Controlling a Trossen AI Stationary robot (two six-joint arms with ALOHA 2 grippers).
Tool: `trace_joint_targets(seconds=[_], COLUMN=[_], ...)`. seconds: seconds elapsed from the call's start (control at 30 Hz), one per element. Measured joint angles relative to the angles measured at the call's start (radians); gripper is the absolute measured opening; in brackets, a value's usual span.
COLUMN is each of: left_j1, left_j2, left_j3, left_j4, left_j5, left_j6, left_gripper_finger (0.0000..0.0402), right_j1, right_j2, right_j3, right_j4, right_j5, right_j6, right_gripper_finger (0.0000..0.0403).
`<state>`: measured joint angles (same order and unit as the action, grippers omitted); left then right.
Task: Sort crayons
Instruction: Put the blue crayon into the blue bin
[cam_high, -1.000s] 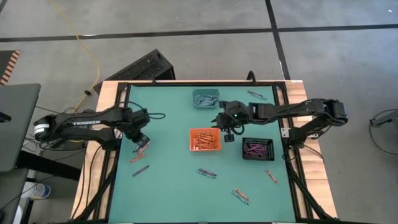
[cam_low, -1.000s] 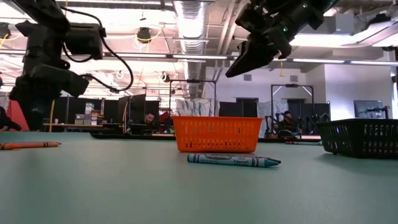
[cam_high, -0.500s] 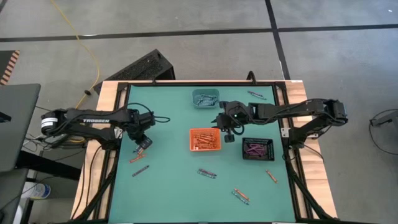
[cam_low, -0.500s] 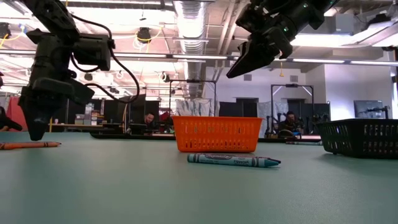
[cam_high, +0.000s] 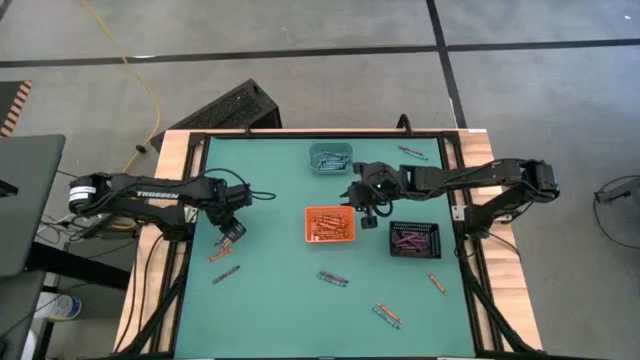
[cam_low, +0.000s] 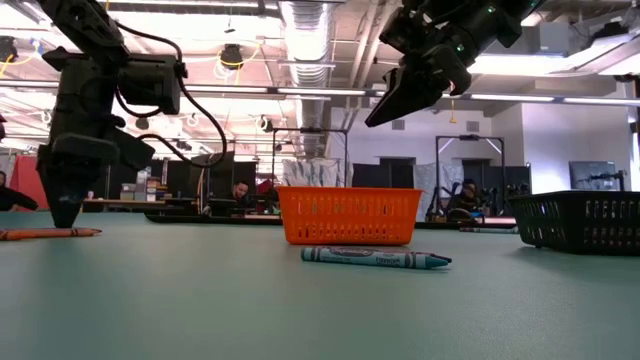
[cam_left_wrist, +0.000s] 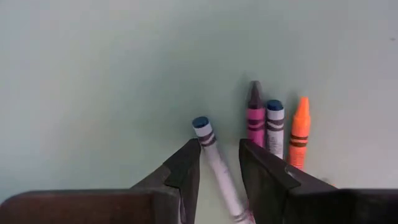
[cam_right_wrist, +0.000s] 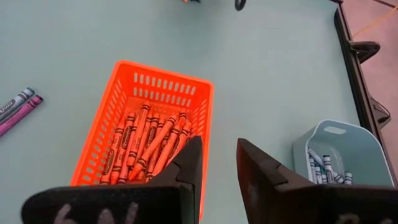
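Note:
Between the open fingers of my left gripper (cam_left_wrist: 219, 144) a blue-tipped crayon (cam_left_wrist: 210, 146) lies on the green mat; the fingers straddle it without pinching. Beside it lie a pink crayon (cam_left_wrist: 255, 119), a blue crayon (cam_left_wrist: 274, 129) and an orange crayon (cam_left_wrist: 299, 134). From above, the left gripper (cam_high: 229, 232) is low at the mat's left side. My right gripper (cam_right_wrist: 219, 143) hangs open and empty over the orange tray (cam_right_wrist: 102, 152), which is full of orange crayons. In the high view the right gripper (cam_high: 366, 208) sits just right of that tray (cam_high: 330, 224).
A teal tray (cam_high: 330, 157) with blue crayons stands at the back and a black tray (cam_high: 416, 240) with purple ones at the right. Loose crayons lie at the left (cam_high: 226, 274), the centre front (cam_high: 333, 278), the front right (cam_high: 387, 315) and the back right (cam_high: 411, 152).
My left gripper has opened and come down to the mat, its fingers now on either side of a crayon. The right arm has not moved.

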<state>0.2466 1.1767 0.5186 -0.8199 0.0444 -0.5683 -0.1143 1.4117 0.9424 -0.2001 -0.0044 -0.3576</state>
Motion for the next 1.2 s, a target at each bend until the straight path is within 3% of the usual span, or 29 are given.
trace_joint_targets(seconds=[0.4, 0.67, 0.77, 0.93, 1.07, 1.2], left_j1=[-0.061, -0.063, -0.063, -0.044, -0.003, 0.058], left_j2=[0.13, 0.119, 0.121, 0.129, 0.13, 0.125], left_j3=[0.01, 0.006, 0.016, 0.128, 0.247, 0.378], left_j4=[0.04, 0.071, 0.076, 0.044, 0.015, 0.166], left_j5=[-0.002, -0.033, -0.052, -0.174, -0.18, -0.183], left_j6=[-0.016, -0.005, 0.03, 0.125, 0.26, 0.466], left_gripper_finger=[0.0095, 0.0016, 0.001, 0.0015, 0.0015, 0.0015], right_j1=[0.0, 0.001, 0.003, 0.003, 0.005, 0.009], right_j2=[0.0, 0.0, 0.0, 0.0, 0.0, 0.0], right_j3=[0.0, 0.0, 0.0, 0.0, 0.0, 0.0], right_j4=[-0.003, -0.007, -0.017, -0.041, -0.07, -0.088], right_j5=[0.0, 0.0, 0.0, 0.0, 0.0, -0.001], right_j6=[0.0, 0.009, 0.016, 0.026, 0.047, 0.053], right_gripper_finger=[0.0091, 0.0091, 0.0091, 0.0091, 0.0091, 0.0091])
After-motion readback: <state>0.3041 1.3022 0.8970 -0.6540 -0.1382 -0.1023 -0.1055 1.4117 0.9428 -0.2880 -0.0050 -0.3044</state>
